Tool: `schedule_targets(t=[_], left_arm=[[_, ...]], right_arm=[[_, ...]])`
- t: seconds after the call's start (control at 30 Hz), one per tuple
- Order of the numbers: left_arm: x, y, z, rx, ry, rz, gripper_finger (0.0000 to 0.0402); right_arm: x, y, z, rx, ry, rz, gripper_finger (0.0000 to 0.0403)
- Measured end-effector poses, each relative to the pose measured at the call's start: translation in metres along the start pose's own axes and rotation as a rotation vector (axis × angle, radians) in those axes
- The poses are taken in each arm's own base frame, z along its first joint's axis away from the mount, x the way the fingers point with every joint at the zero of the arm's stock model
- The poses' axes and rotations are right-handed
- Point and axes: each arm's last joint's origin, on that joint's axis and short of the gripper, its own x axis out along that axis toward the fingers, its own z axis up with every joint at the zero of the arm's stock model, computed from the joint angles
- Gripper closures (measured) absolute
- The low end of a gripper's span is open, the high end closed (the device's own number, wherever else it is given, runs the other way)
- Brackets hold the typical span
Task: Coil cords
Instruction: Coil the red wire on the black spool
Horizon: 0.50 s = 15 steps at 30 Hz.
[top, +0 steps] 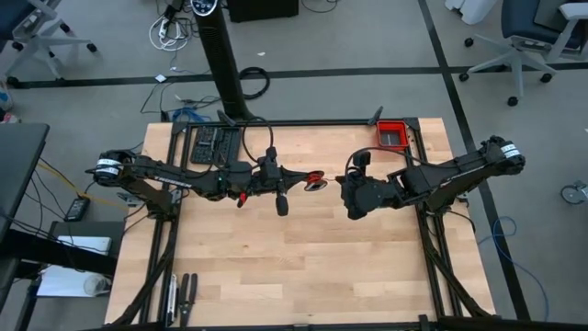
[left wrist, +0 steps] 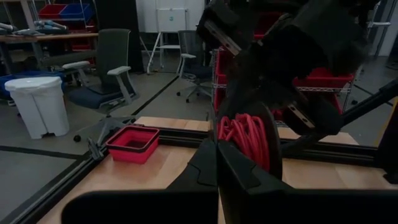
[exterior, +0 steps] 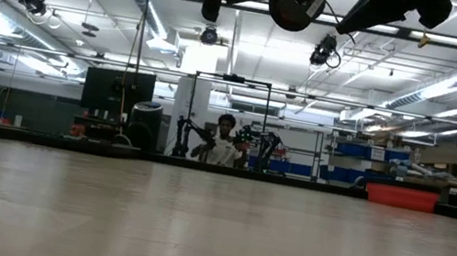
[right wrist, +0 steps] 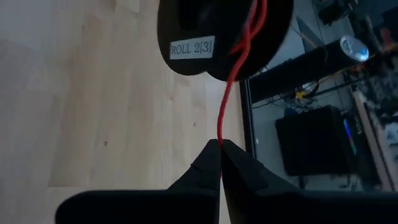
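Above the table (top: 303, 267), two end effectors (right wrist: 220, 144) pinch shut on one red cord (right wrist: 225, 106), one spool (right wrist: 224, 31).

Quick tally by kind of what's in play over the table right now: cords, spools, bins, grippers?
Red cord: 1
Black spool labelled ROLL 2[3]: 1
Red bin: 1
Grippers: 2, left gripper shut on the spool, right gripper shut on the cord
Total: 5
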Motion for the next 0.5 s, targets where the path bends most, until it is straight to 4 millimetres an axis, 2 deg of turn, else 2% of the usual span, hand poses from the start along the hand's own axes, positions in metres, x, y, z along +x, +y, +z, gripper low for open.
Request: schedule_targets(t=[0.23,0.5], left_arm=[[0.0,0.0,-0.001,-0.018,0.004,0.003,0.0401],[0.0,0.0,0.003,-0.054,-0.028,0.0,0.0401]], right_arm=[[0.007,0.0,-0.008,0.122,0.043,0.002,0.0401],[0.026,0.01,-0.006,0.179,-0.039,0.026,0.0402]])
